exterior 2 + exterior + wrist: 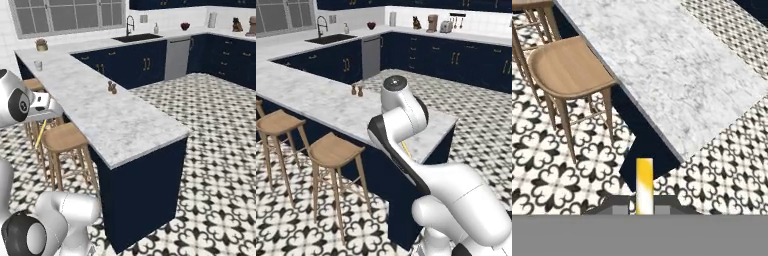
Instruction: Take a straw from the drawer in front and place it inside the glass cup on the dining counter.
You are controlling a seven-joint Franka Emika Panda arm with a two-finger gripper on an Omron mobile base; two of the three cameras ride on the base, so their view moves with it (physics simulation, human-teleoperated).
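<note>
1. The tool (644, 209) is clamping narrowly on the straw (644, 184), which is standing up between the two dark tips in the hand view, pale at its base and yellow toward its free end.

2. In the right base view the straw (40, 134) is hanging as a thin yellow line below the hand, beside a wooden stool (64, 138) and off the near edge of the dining worktop (110, 120).

3. The glass cup (38, 65) is sitting far down that worktop, close to its edge and well apart from the hand.

4. Judging by this, the fetching step is looking finished and the carrying step is in hand: the straw is travelling toward the cup, with the drop-in not yet done.

5. The next move is calling for bringing the hand along the worktop until it is above the cup, past the two small shakers (112, 87) standing mid-slab.

6. It is also calling for pointing the straw down over the cup's mouth before letting go, since such a slim stick could easily miss the rim.
</note>
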